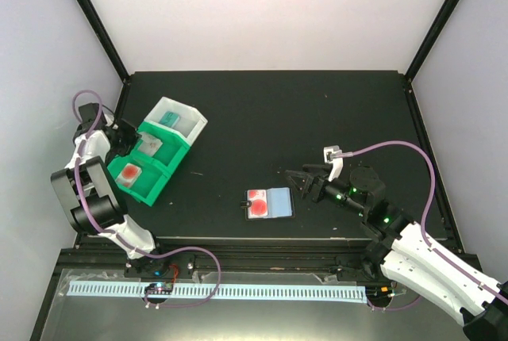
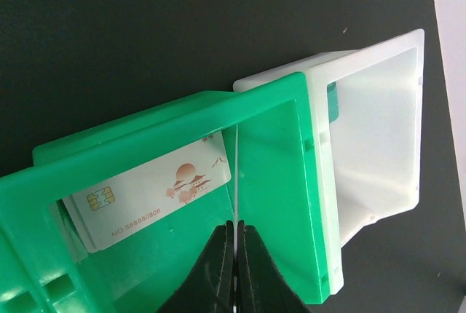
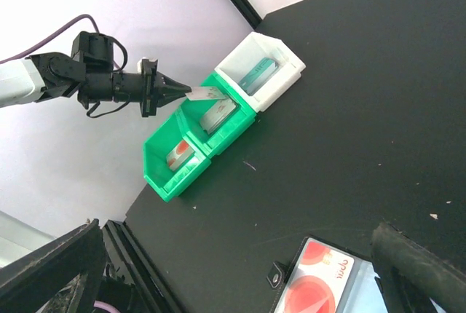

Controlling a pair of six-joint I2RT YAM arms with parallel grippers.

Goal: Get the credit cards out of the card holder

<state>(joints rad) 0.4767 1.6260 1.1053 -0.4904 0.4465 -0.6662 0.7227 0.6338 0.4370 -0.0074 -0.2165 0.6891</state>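
In left pincer [image 2: 234,227] thin white card [image 2: 237,182] edge-on, face hidden; teal card [image 2: 332,102] up-R mostly behind green plastic bin [image 2: 277,182].

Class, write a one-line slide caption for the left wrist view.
Left gripper shut on an edge-on card above a green bin holding a chip card, white bin alongside.

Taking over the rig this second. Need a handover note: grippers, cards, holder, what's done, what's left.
Left gripper: shut on a pale card, held over the middle green bin.
Right gripper: open, empty, just right of the card holder.
Done: teal card in the white bin, chip card in the middle green bin, red-marked card in the near green bin.
Left: release the pale card; pull the remaining card from the open card holder.
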